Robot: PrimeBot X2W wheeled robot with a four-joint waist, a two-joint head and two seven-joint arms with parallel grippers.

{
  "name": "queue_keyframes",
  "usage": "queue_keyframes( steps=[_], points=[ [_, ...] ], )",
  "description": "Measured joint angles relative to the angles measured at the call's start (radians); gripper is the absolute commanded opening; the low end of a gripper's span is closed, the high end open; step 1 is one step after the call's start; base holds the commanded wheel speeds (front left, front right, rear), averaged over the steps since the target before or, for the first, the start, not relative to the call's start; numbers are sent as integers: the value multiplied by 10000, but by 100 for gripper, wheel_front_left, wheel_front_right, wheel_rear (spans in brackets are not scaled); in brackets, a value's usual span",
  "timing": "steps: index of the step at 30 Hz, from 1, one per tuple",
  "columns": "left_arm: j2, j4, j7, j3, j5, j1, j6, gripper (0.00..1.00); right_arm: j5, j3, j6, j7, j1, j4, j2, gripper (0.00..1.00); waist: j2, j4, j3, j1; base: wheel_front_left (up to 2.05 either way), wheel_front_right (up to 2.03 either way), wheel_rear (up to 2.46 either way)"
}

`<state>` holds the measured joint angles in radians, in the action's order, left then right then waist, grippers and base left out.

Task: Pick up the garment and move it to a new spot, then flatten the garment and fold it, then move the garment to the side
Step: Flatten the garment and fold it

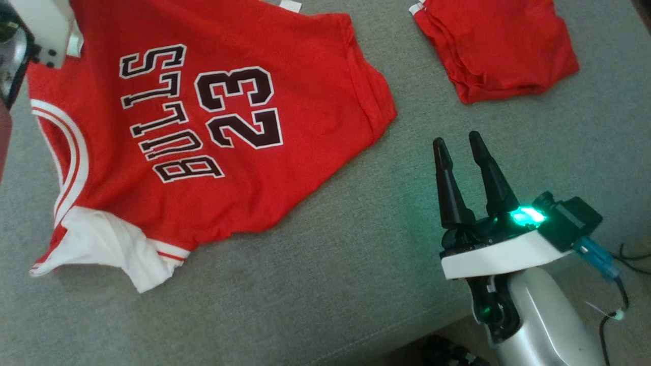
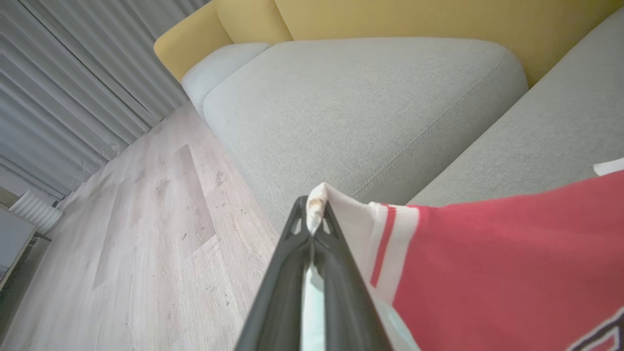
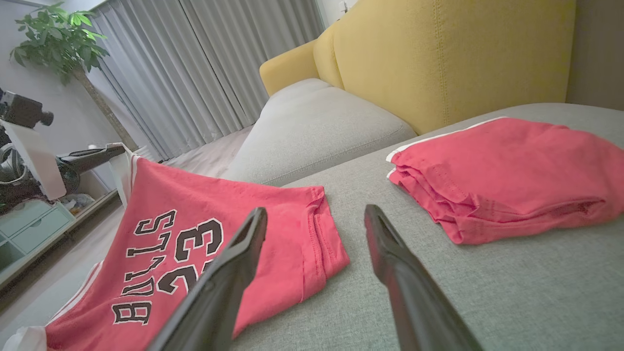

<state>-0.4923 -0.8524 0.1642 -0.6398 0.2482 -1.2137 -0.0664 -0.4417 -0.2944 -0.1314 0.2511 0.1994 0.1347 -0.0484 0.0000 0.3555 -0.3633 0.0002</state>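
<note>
The garment [image 1: 213, 132] is a red jersey with white trim, lettered BULLS 23, spread over the grey sofa seat [image 1: 356, 264]. My left gripper [image 2: 312, 222] is shut on a white-trimmed corner of the garment [image 2: 487, 273] and holds that corner lifted off the seat; its white wrist [image 1: 46, 30] shows at the head view's top left. My right gripper [image 1: 457, 145] is open and hovers above bare seat, right of the jersey's hem, with nothing between its fingers. In the right wrist view the garment [image 3: 195, 229] lies left of my right gripper [image 3: 317, 214].
A folded red garment [image 1: 498, 46] lies at the back right of the seat, also seen as a folded red garment [image 3: 507, 175] by the yellow backrest [image 3: 438, 58]. The seat's front edge runs close by my right arm. Wooden floor [image 2: 122, 234] lies beyond the sofa's left end.
</note>
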Motion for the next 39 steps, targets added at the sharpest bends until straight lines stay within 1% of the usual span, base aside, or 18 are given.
queue_keyframes(
  steps=[1,2,3,7,15,18,19,20,24,27,30,35,39],
  points=[
    [8,-190,-96,23,2,-11,65,3,0,-2,0,0,1,-15,2,100,0,12,-43,0,0,0,0],
    [12,-355,-205,82,2,-12,144,53,2,-2,0,0,1,-27,2,100,0,10,-75,0,0,0,0],
    [17,-514,-364,136,2,-19,261,100,2,4,0,0,1,-31,2,100,0,-13,-96,0,0,0,0],
    [92,-905,-1049,234,81,-185,314,100,35,63,0,0,13,-35,2,100,0,-226,-148,-1,0,0,0],
    [892,-1030,-2943,272,458,75,370,100,468,487,0,0,83,42,0,100,0,-1017,136,-2,0,0,0],
    [1179,-836,-3498,272,629,631,364,100,652,662,0,0,80,113,2,100,0,-1413,378,-2,0,0,0],
    [1179,-836,-3498,272,629,631,364,100,652,662,0,0,80,113,2,100,0,-1413,378,-2,0,0,0],
    [1273,-723,-3649,276,715,885,370,100,708,738,0,0,77,136,2,100,0,-1552,477,-2,0,0,0],
    [1567,65,-3988,303,1034,2034,504,100,857,1085,0,2,-81,230,0,100,0,-2168,890,-3,0,0,0],
    [1615,932,-4082,364,1250,3098,702,100,945,1145,0,2,-284,343,0,100,0,-2623,1230,-3,0,0,0],
    [1563,1881,-4136,594,1540,4435,1043,100,1012,1145,0,2,-457,405,0,100,0,-3017,1572,-4,0,0,0],
    [1503,3507,-4136,633,1948,6873,1655,100,1012,1120,0,2,-639,439,0,100,0,-3494,2041,-5,0,0,0],
    [1476,4464,-4010,596,2115,8106,1946,100,1014,1101,0,2,-826,451,0,100,1,-3699,2191,-5,0,0,0]
  ],
)
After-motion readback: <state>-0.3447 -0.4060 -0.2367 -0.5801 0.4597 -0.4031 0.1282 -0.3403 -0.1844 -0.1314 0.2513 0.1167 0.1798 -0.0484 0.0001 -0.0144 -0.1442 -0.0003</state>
